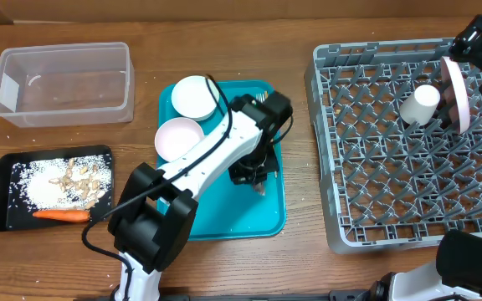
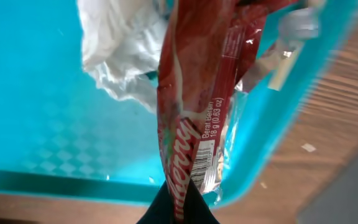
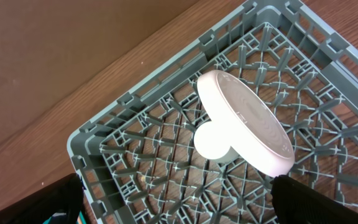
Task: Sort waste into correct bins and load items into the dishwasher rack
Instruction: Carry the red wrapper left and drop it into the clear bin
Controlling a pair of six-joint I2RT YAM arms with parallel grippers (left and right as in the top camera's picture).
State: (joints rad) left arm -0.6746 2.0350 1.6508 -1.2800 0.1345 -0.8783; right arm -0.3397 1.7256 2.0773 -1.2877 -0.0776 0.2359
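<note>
My left gripper [image 2: 178, 208] is shut on the red wrapper [image 2: 197, 106] and holds it over the teal tray [image 1: 268, 219], next to a crumpled white napkin [image 2: 120, 43]. In the overhead view the left gripper [image 1: 253, 174] sits over the tray's right part. Two small white bowls [image 1: 193, 96] [image 1: 179, 138] stand on the tray's left side. The grey dishwasher rack [image 1: 366, 201] holds the white plate [image 1: 456, 94] on edge and the white cup [image 1: 420, 104]; both show in the right wrist view, plate [image 3: 244, 121] and cup [image 3: 210, 142]. My right gripper [image 3: 179, 202] is open and empty above the rack.
The clear tub [image 1: 64, 82] stands at the back left. The black tray [image 1: 15, 171] at front left holds rice crumbs, beige scraps [image 1: 82, 177] and the orange carrot [image 1: 61, 215]. The rack's wall [image 3: 79, 146] is well below my right fingers.
</note>
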